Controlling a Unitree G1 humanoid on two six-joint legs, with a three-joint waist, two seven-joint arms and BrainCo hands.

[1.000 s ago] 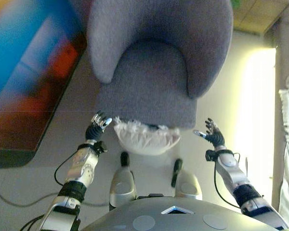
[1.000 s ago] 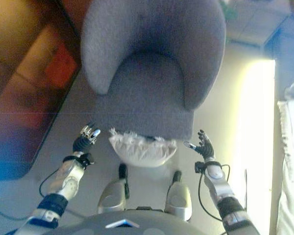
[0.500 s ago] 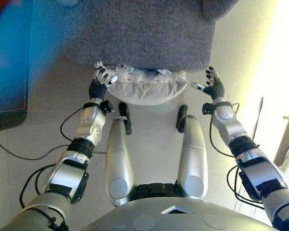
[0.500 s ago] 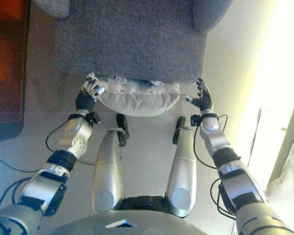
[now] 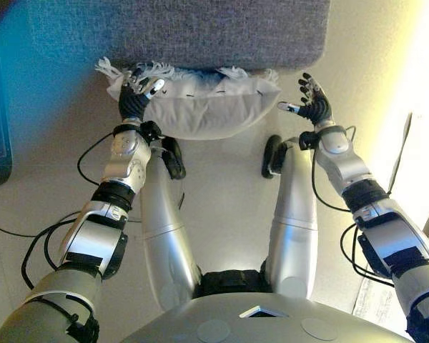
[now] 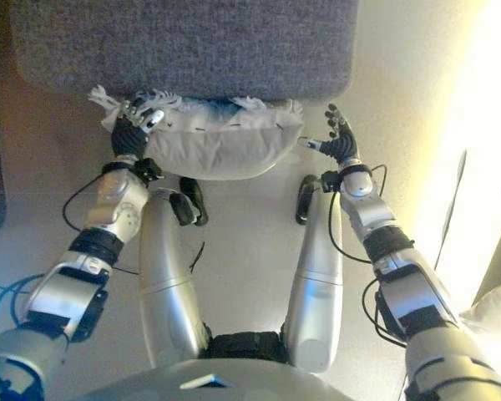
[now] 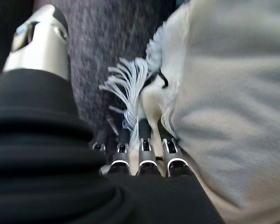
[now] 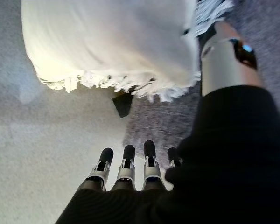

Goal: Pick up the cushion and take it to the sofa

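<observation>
Sofa is your landmark, its grey front edge filling the far side of the scene; the cushion lies on the floor right against that edge, white and fringed, between your two hands. You can expect it to be light, soft and squashy, so it will sag if lifted by one corner; take it at both short ends and press inward. Your left hand is at the cushion's left end, beside the sofa front; its fingers reach straight into the fringe and touch the fabric, not closed round anything. Your right hand hovers just off the cushion's right end, fingers spread and straight, holding nothing and touching nothing.
</observation>
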